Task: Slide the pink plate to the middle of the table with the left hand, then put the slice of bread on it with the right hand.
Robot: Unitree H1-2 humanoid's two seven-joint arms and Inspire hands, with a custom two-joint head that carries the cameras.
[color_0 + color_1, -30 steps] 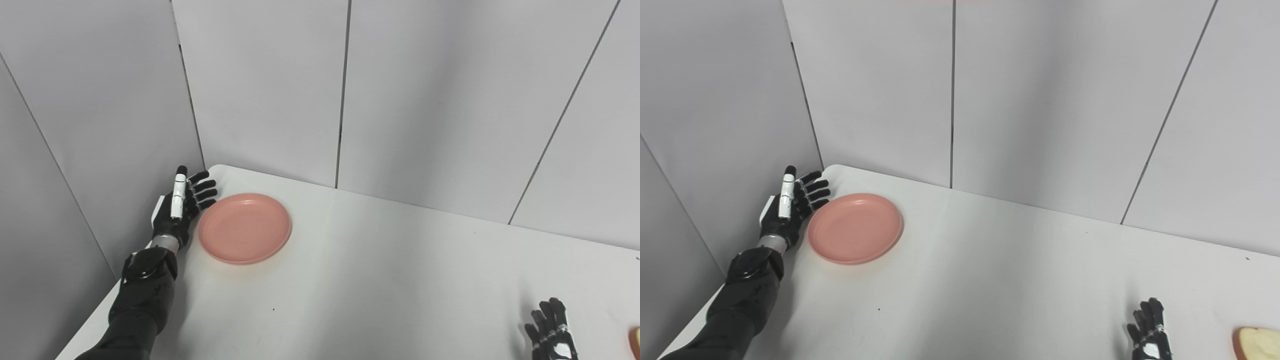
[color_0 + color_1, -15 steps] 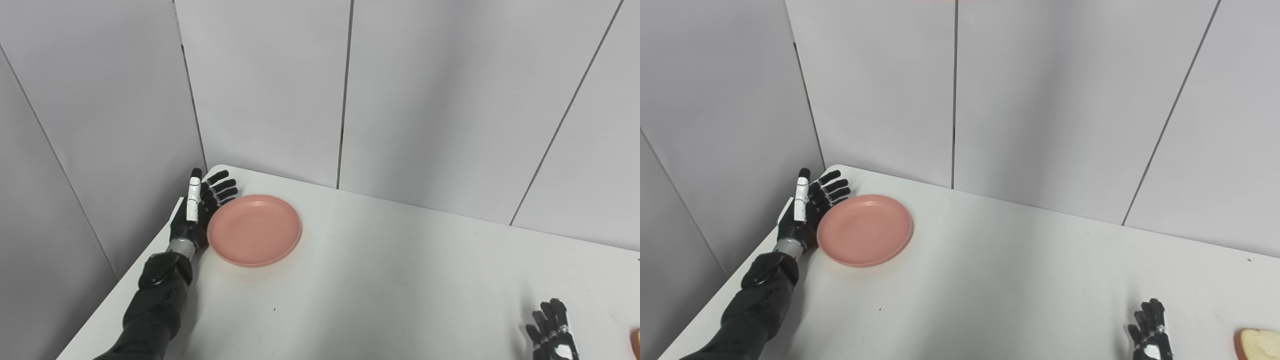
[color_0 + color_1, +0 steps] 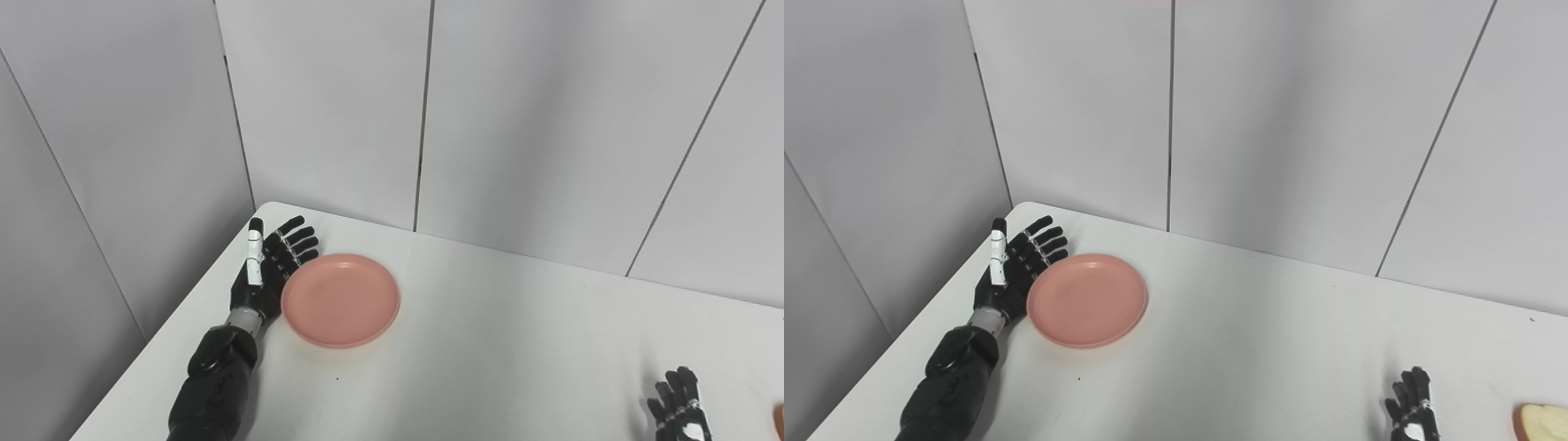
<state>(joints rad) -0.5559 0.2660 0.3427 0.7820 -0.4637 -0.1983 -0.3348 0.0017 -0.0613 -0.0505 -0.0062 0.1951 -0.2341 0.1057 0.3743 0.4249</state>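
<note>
Pink plate (image 3: pixel 340 300) lies against the palm side of the open, spread left hand (image 3: pixel 264 275); the right hand (image 3: pixel 1413 414) rests empty, fingers apart, bread (image 3: pixel 1540 421) just beside it.

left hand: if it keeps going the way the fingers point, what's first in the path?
The left hand points away from the robot and slightly right, fingers apart, just left of the pink plate. Straight on, it would likely pass the plate's far-left rim, cross bare table, then meet the grey wall panel. Depth is uncertain.
</note>
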